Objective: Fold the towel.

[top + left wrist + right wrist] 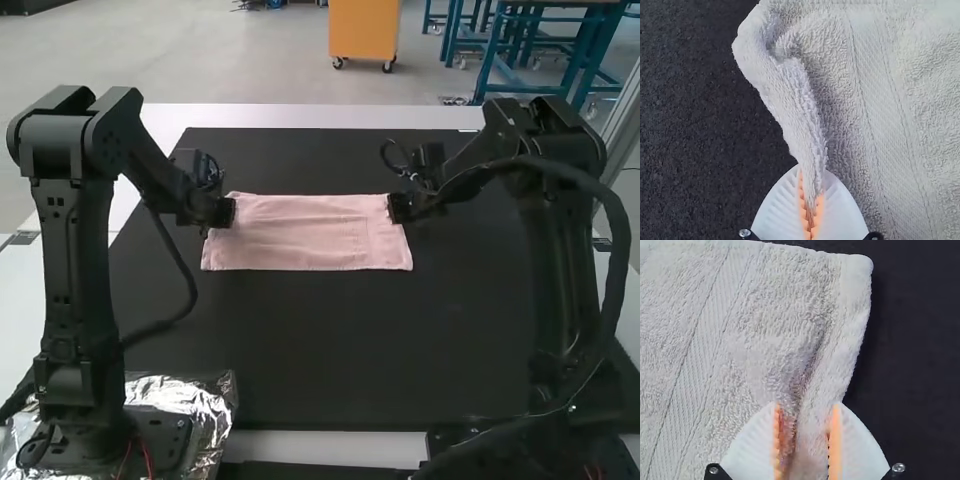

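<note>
The left gripper point(812, 170) is closed on a raised pinch of the towel's side edge, the cloth nipped between its pads. The right gripper point(807, 404) has its fingers moderately apart, with a loose ridge of towel point(850, 330) between them; it doesn't look clamped yet. Both work at the towel's short ends, nearer its far corners than its near ones. The towel lies wide and mostly flat on the black mat point(330, 350), closer to the mat's far edge than its near one, and nearer the left edge than the right. How many layers it has, I can't tell.

The step in hand looks like taking both ends for a fold. Best to close the right fingers on that ridge before any lift (a one-sided pull would skew the cloth), checking that all wanted layers are caught. Then raise both ends together, level and lightly taut, carry them evenly towards the mat's near edge, and match corners before letting go.
</note>
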Robot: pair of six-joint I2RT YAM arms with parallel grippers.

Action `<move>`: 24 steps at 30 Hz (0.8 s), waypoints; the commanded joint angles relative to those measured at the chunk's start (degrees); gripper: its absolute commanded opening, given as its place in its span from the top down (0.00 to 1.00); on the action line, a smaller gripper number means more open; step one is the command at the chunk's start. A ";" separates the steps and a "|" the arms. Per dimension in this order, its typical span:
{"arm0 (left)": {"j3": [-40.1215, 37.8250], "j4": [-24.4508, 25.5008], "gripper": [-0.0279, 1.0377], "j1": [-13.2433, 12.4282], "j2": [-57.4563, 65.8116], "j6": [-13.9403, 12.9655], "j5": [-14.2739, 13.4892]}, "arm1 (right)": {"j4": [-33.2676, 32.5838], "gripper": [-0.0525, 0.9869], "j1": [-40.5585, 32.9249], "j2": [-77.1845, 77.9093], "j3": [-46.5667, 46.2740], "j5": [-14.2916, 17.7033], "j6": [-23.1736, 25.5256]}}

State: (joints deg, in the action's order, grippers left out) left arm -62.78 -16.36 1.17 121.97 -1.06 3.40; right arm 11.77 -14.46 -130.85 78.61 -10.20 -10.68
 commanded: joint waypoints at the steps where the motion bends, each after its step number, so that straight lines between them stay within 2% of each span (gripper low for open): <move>1: -0.41 0.28 0.95 -1.87 3.10 -0.70 -4.37 | -0.70 0.97 0.75 -0.99 -1.70 0.35 -0.75; 2: -0.41 0.19 0.95 -1.87 3.01 -0.61 -3.49 | -0.70 0.97 0.75 -0.73 -1.70 0.35 -0.84; 6: 0.03 -0.34 0.95 -2.31 0.37 -0.61 3.90 | -0.26 0.97 0.75 1.82 -1.97 0.26 -0.75; 9: 0.21 -2.19 0.95 -3.45 -2.27 -0.52 4.25 | -0.34 0.97 0.75 3.49 -1.79 0.26 -0.40; 14: 0.47 -1.31 0.96 -4.16 -5.78 -0.61 4.60 | -0.43 0.97 1.71 6.92 -1.88 -0.61 0.31; 16: 0.73 0.28 0.96 -4.16 -6.57 -0.61 6.01 | -0.78 0.97 2.07 7.71 -2.32 -1.23 0.39; 19: 2.49 0.63 0.96 -4.33 -8.86 -0.61 9.61 | -0.87 0.97 2.68 9.03 -3.99 -2.11 0.48; 24: 7.33 -1.22 0.96 -4.60 -13.60 -1.05 9.96 | -0.87 0.97 3.03 12.72 -7.24 -2.72 0.66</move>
State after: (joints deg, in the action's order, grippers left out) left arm -57.30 -16.88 -2.02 111.37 -1.26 13.19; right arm 10.85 -12.82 -121.54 72.44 -13.26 -10.48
